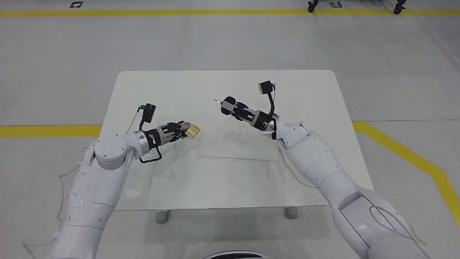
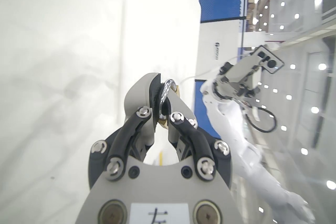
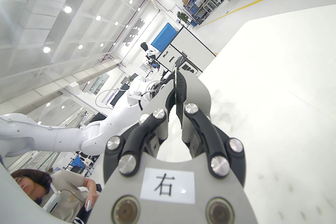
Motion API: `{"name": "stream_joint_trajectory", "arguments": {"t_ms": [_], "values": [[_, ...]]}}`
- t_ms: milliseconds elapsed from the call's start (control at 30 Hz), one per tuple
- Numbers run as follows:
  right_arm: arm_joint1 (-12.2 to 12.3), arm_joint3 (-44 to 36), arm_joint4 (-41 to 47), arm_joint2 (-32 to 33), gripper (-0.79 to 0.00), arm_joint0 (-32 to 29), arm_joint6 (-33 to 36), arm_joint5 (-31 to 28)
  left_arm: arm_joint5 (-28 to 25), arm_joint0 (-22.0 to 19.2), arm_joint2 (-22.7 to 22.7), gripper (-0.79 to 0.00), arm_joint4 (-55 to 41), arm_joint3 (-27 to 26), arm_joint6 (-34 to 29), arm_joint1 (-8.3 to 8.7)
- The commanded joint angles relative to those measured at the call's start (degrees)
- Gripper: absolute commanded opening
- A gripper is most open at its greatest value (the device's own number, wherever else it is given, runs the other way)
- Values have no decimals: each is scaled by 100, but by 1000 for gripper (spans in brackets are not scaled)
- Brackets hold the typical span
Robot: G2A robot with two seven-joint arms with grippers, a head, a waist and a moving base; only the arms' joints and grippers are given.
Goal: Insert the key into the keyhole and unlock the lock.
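Observation:
In the top view my left gripper (image 1: 180,132) is held above the white table (image 1: 302,90), left of centre, shut on a brass padlock (image 1: 192,131). The left wrist view shows the lock's silver shackle (image 2: 165,93) and a brass edge (image 2: 177,90) pinched between the left gripper's (image 2: 164,87) pads. My right gripper (image 1: 228,106) hovers a short way to the right and farther back, shut on a small silver key (image 1: 217,101) whose tip points toward the lock. Key and lock are apart. In the right wrist view the right gripper (image 3: 177,78) has its pads pressed together, the key's thin silver edge showing between them.
Both arms are raised over the table's middle; the bare tabletop (image 3: 275,78) lies below them. The right arm (image 2: 236,80) appears across from the lock in the left wrist view. Yellow floor lines (image 1: 215,12) run beyond the table.

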Motion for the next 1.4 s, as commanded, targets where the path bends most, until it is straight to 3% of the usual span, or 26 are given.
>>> {"name": "stream_joint_trajectory", "arguments": {"t_ms": [0, 200, 500, 633, 767, 867, 1100, 1200, 1367], "values": [[0, 0, 0, 0, -785, 0, 0, 0, 93, -83, 11, -785, -300, 86, -166, -5], [0, 0, 0, 0, -785, 0, 0, 0, 432, -184, 129, -785, -1044, 295, -349, -58], [0, 0, 0, 0, -785, 0, 0, 0, 432, -184, 129, -785, -1044, 295, -349, -58], [6, -162, 116, 40, -785, -73, -67, 83, 505, -222, 149, -785, -1012, 260, 106, -69], [168, -396, 257, 343, -785, -155, 192, 1235, 797, -428, 195, -785, -1642, 547, 206, -132], [319, -821, 246, 626, -785, -364, 390, 1898, 1004, -739, 499, -785, -1862, 904, 272, -227], [721, -2576, -349, 1437, -785, -1286, 653, 3366, 1154, -1628, 1334, -785, -2645, 1907, -118, -566], [842, -3412, -428, 1765, -785, -1769, 754, 3866, 1165, -1905, 1580, -785, -2921, 2314, -326, -695], [842, -3412, -428, 1765, -785, -1769, 754, 3866, 1158, -2088, 1662, -785, -3113, 2633, -353, -769]]}}
